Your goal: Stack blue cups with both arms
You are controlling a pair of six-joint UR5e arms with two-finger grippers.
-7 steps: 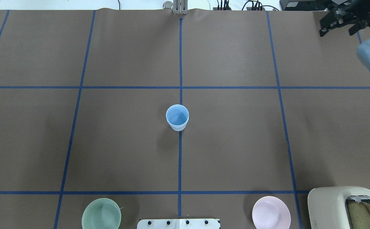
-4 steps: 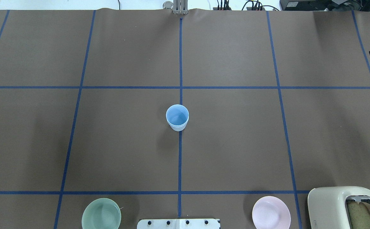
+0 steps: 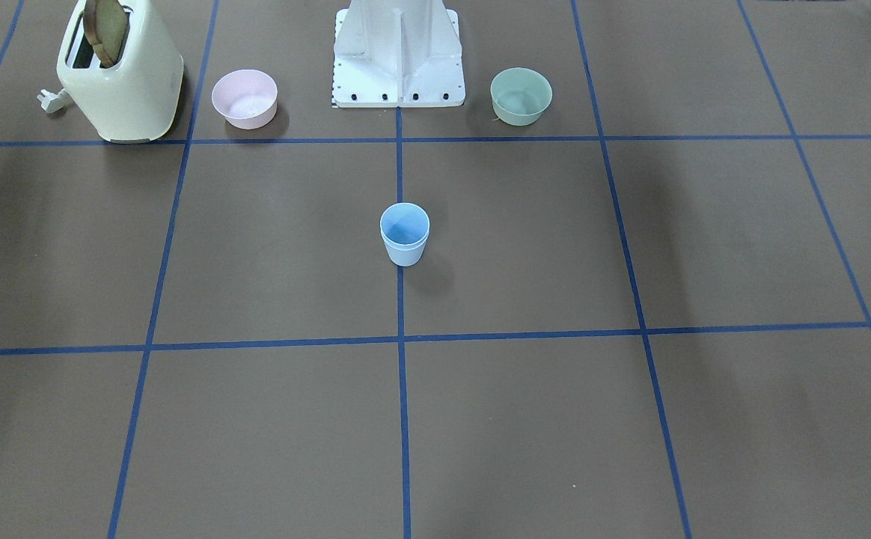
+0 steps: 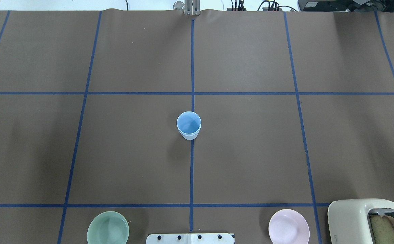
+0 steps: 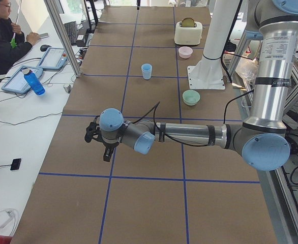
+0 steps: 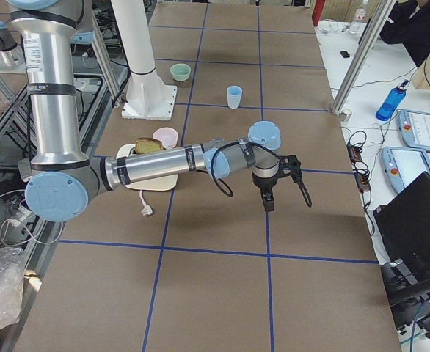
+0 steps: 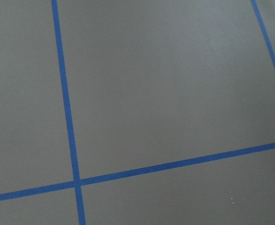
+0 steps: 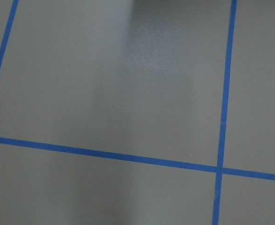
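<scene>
Centrally blue cups, L pincer, R pincer far off

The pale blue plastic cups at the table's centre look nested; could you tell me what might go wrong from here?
The right hand and left hand hang high over the brown table, but a low sweep inward might tip the free-standing pale blue plastic cups. Whether the inner cup is fully seated cannot be told; it may sit crooked.

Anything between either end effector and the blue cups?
Nothing visible does. The cups stand at the centre; the left end effector and right end effector hang at opposite ends. Pink bowl, green bowl and toaster sit by the base.
</scene>
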